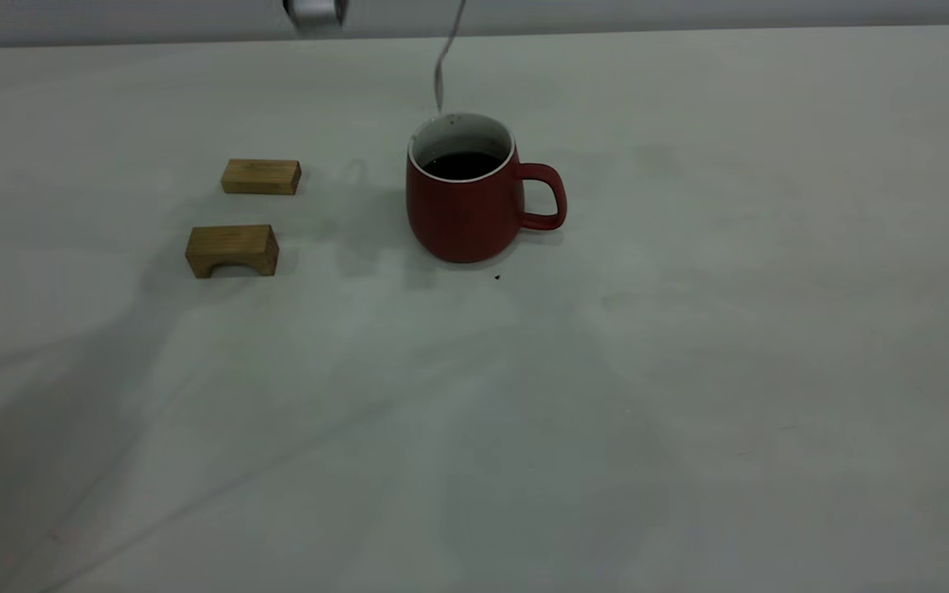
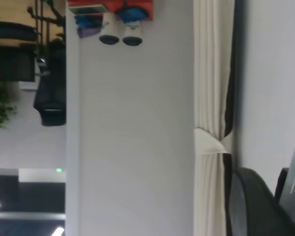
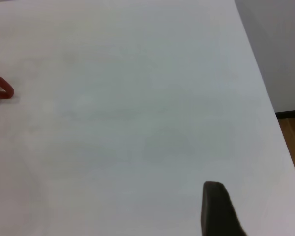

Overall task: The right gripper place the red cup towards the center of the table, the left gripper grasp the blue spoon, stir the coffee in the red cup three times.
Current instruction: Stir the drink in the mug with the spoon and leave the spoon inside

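Observation:
The red cup (image 1: 462, 216) stands upright near the middle of the table (image 1: 689, 371), handle to the right, with dark coffee (image 1: 462, 165) inside. The blue spoon (image 1: 444, 58) hangs from above; only its grey metal neck and bowl show, the tip just over the cup's far rim and clear of the coffee. My left gripper (image 2: 270, 191) is above the exterior view's top edge; its wrist view shows dark fingers (image 2: 250, 201) against a pale bluish strip, facing the room. My right gripper (image 3: 258, 216) hovers open over bare table at the right, the cup's handle (image 3: 1, 91) far off.
Two tan wooden blocks lie left of the cup: a flat one (image 1: 261, 176) and an arched one (image 1: 232, 250). A tiny dark speck (image 1: 497, 277) sits just in front of the cup. A grey metal part (image 1: 315, 12) pokes in at the top edge.

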